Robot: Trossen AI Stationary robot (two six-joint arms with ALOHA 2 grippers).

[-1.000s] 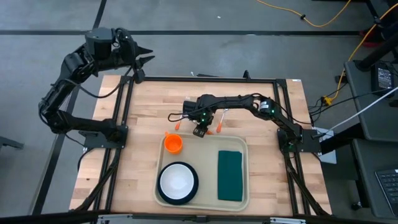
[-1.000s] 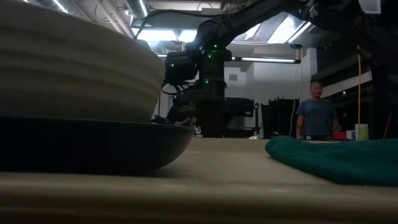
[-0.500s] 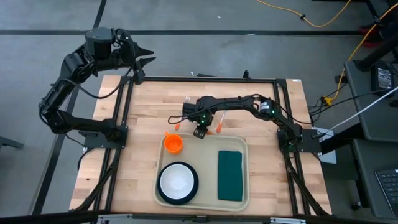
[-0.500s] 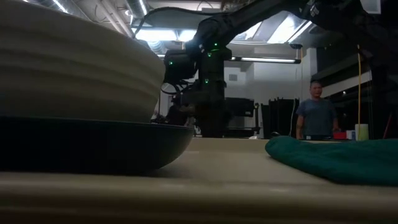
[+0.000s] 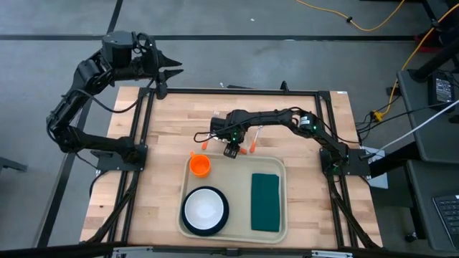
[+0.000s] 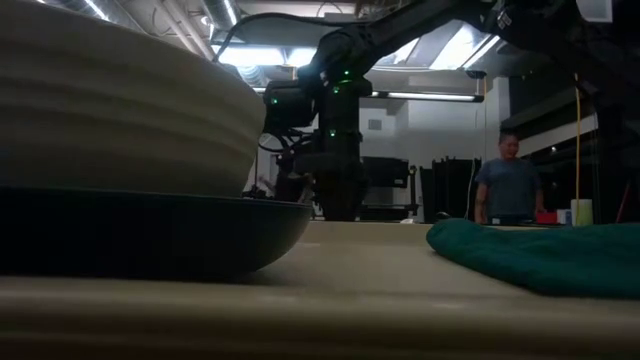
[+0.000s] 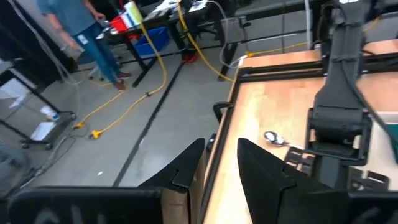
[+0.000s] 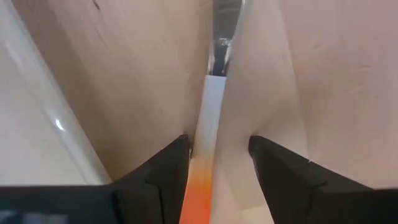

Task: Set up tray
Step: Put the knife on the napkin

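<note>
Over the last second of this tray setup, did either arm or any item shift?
Barely. The left gripper, raised past the table's far left corner, drifted slightly rightward. The right gripper stayed low over an orange-handled utensil beside the tray, jaws straddling it. The orange cup, bowl and green napkin did not move.

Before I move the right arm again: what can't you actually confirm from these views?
- High view: the right gripper hides the utensil under it; the orange-ended pieces beside it are too small to identify.
- Right wrist view: the orange-and-white handle sits between the fingers, contact unclear; its end is blurred.
- Low view: the bowl and plate block the tray's left side.
- Left gripper waits off the table.
</note>
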